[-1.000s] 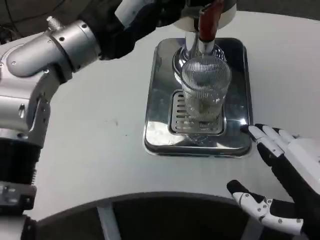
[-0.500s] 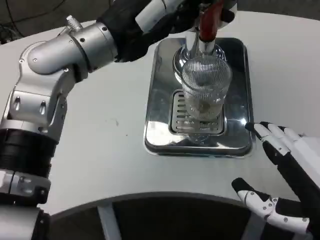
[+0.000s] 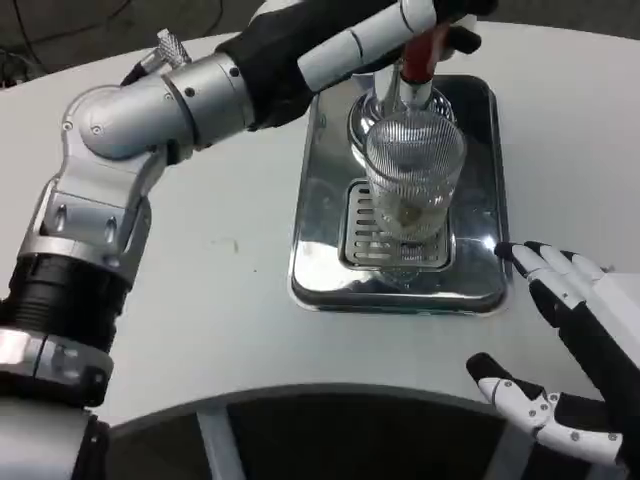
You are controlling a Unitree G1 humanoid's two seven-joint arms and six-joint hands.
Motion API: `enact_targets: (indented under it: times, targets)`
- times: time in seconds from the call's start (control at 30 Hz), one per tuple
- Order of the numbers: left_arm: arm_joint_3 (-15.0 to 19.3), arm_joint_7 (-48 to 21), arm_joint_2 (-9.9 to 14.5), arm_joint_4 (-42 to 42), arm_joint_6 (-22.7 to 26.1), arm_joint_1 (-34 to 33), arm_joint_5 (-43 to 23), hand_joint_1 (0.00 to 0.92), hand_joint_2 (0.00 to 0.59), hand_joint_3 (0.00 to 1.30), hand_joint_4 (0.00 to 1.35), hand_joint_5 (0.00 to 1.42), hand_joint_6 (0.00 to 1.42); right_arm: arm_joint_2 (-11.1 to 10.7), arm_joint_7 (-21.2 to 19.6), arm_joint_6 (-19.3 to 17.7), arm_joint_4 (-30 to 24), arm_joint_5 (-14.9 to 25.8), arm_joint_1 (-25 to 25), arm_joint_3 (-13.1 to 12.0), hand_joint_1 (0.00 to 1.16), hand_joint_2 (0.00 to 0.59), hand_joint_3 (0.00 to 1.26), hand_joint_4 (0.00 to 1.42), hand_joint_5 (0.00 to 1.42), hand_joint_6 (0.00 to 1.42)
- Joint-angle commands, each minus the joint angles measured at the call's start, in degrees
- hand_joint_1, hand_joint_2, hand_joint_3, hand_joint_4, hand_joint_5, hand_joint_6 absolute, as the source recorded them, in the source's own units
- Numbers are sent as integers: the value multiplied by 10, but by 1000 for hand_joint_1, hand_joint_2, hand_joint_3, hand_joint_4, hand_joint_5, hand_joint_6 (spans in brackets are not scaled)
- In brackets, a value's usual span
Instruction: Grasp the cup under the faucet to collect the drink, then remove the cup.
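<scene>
Nearest, the right hand [image 3: 570,350] waits with fingers spread, holding nothing, just beside the shiny steel drip tray [image 3: 320,270]. The ribbed clear glass cup [image 3: 413,175] stands on the grate under the red-handled faucet [image 3: 420,55]. Farther back, the left hand [image 3: 440,15] has reached further over the tap; its grip can't be made out, but pouring looks imminent.

Left hand [image 3: 425,15] runs off the top edge at the red tap handle [image 3: 420,55], so its fingers & grip can't be read. Right hand [image 3: 575,350] is cut by the right & bottom edges, w/ most of the palm out of frame. Faucet [image 3: 405,90] top is cropped; its spout is hidden behind the cup [image 3: 413,175] rim.
</scene>
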Motion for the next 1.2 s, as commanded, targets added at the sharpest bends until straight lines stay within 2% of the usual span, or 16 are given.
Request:
enact_targets:
  times: [0.03,0.27,0.43,0.63,0.73,0.8,0.9,0.97,1.0,1.2]
  targets:
    - [-9,-2,0,10,-37,7,17,0,132,94,13,123,93,7,-5,13,-8,20,1,3,328,407,44,0,0,0]
    - [-12,-5,1,17,-68,13,29,0,122,91,9,111,90,6,-2,77,18,90,-20,-12,323,392,43,0,0,0]
    - [-24,-13,5,24,-95,11,40,0,121,93,9,110,85,2,-43,95,34,169,-25,-29,330,364,8,0,0,0]
    - [-34,-17,9,32,-122,10,54,0,120,97,9,110,79,-8,-88,112,54,231,-28,-32,384,326,0,0,0,0]
    - [-37,-18,10,36,-133,10,60,0,120,98,13,109,77,-9,-116,109,67,261,-30,-34,411,327,0,0,0,0]
    - [-39,-16,11,38,-139,9,62,0,119,98,14,108,77,-10,-135,104,76,280,-32,-34,458,299,0,0,0,0]
    - [-41,-15,13,39,-146,10,63,0,119,98,16,108,77,-11,-164,96,91,307,-33,-31,470,294,0,0,0,0]
    - [-43,-15,13,39,-150,10,63,0,119,98,16,107,77,-15,-187,88,102,324,-33,-26,567,264,0,0,0,0]
    - [-43,-15,13,39,-151,11,62,0,119,100,16,107,77,-15,-199,84,109,331,-34,-23,577,262,0,0,0,0]
    - [-40,-9,16,31,-150,16,59,0,118,106,17,109,77,-15,-282,43,190,354,-64,0,667,236,0,0,0,0]
